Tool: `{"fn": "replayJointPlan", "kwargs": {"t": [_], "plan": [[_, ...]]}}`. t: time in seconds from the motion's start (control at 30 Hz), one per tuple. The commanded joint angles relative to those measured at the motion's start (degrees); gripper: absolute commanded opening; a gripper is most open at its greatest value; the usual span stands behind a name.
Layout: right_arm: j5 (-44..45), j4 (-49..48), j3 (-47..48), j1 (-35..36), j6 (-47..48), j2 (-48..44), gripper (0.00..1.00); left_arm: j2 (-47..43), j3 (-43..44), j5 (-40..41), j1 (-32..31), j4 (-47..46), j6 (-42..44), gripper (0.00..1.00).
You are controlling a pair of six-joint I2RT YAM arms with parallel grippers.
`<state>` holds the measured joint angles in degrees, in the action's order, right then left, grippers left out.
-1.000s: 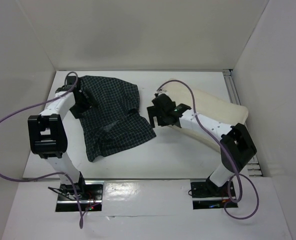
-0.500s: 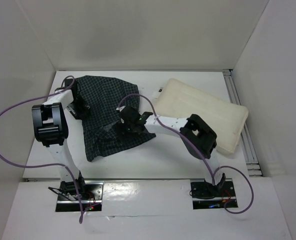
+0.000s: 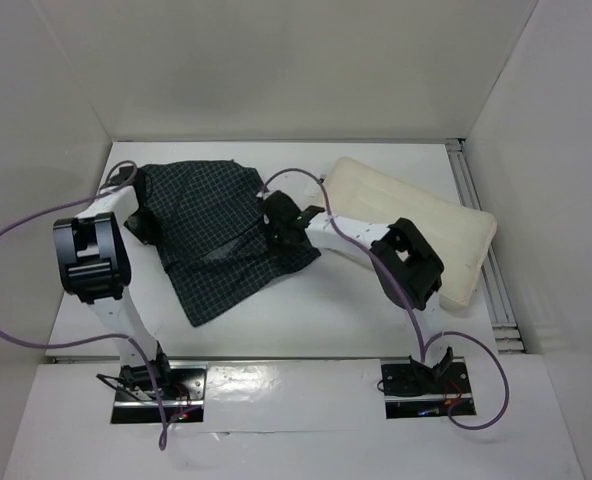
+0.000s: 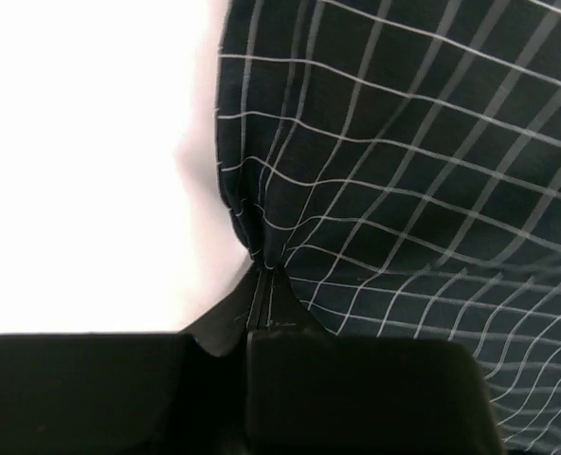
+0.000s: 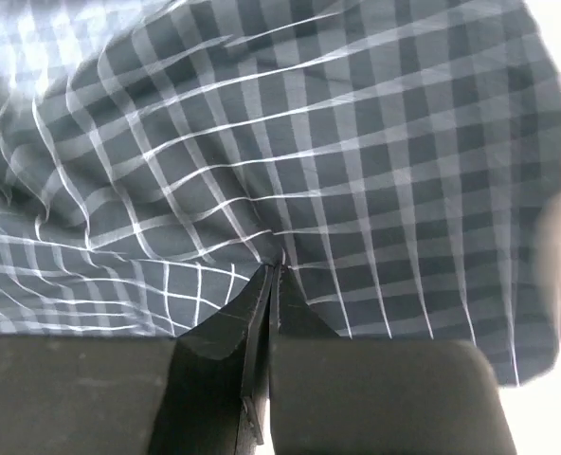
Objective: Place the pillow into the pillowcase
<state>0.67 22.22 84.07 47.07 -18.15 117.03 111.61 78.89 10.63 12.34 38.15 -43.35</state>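
Pillowcase (image 3: 216, 235) is what we have hold of with both arms: it lies rumpled and spread out on the white table (image 3: 306, 320), left of centre, its dark fabric crossed by a fine white grid. Our left gripper (image 3: 141, 218) sits at the cloth's left edge, and in the left wrist view we see its fingers (image 4: 228, 318) pressed together with a small fold of the checked fabric pinched between the tips, the grid lines drawing in toward that spot and bare table showing just to the left. Our right gripper (image 3: 276, 232) is down on the cloth's right side, near its right edge. In the right wrist view its fingers (image 5: 224, 327) are likewise closed tight on a pucker of the fabric, with creases fanning away from the tips. The pillow (image 3: 431, 215) lies well outside the pillowcase, to the right of it, a plump cream rectangle set at an angle from the far middle of the table toward the right wall. Our right arm reaches across the pillow's near left part on its way to the cloth. We cannot tell whether the pillow's left corner touches the pillowcase, since the right arm covers that stretch in the top view.
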Motion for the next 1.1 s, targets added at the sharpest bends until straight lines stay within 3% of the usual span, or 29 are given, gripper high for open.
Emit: {"fn": "replayJointPlan", "kwargs": {"t": [0.0,0.13,0.2,0.27,0.33,0.37,0.43,0.5,0.53,0.57,0.6,0.7,0.83,0.9,1.07], "plan": [[3.11,-0.16,0.65,-4.52,2.41,-6.11,0.00,-8.06,-4.79,3.96,1.72,3.07,-4.53,0.00],[3.82,0.37,4.59,-7.60,3.74,-6.12,0.00,-16.85,-16.01,2.03,2.34,3.07,-7.44,0.00],[3.29,1.24,7.14,-8.48,5.57,-5.16,0.00,-22.38,-20.60,-2.86,2.34,1.16,-7.45,0.00],[2.59,3.79,10.91,-8.48,6.72,-4.53,0.00,-25.90,-25.35,-5.43,2.34,-0.08,-6.84,0.07],[1.36,4.33,10.33,-8.48,7.78,-4.53,0.00,-30.83,-26.25,-8.95,2.34,-0.71,-4.30,0.27],[-0.56,4.85,7.71,-8.48,8.56,-5.14,0.00,-32.15,-26.25,-10.27,2.34,-0.71,-2.98,0.59],[-2.76,4.85,1.31,-7.26,9.27,-7.94,0.00,-34.34,-23.19,-12.21,2.34,0.68,0.36,0.90],[-3.39,4.85,-2.30,-5.85,9.80,-9.71,0.00,-34.97,-20.37,-12.22,2.34,1.31,2.30,0.94],[-2.87,5.64,-3.38,-5.85,8.58,-11.28,0.15,-34.97,-19.31,-12.22,1.12,1.92,3.79,0.94],[-1.21,5.64,-4.43,-5.24,7.88,-12.43,0.61,-35.49,-17.56,-12.22,0.59,1.93,4.59,0.94],[0.11,5.64,-6.36,-5.23,7.17,-13.84,0.70,-35.50,-16.85,-12.22,-0.29,1.32,5.38,0.91],[5.63,4.51,-8.75,-5.23,3.66,-20.78,0.77,-32.44,-13.96,-11.69,-5.47,0.61,9.24,0.80],[12.67,6.25,-7.01,-8.30,1.02,-23.52,0.91,-24.20,-8.24,-8.88,-13.55,2.36,13.55,0.80],[14.53,8.19,-4.63,-10.76,-0.04,-20.72,1.00,-20.66,-4.47,-4.76,-18.12,5.17,13.56,0.81],[20.69,11.09,4.93,-11.99,-1.53,-6.95,1.00,-18.18,-3.13,-3.51,-22.18,5.79,12.24,0.83]]}}
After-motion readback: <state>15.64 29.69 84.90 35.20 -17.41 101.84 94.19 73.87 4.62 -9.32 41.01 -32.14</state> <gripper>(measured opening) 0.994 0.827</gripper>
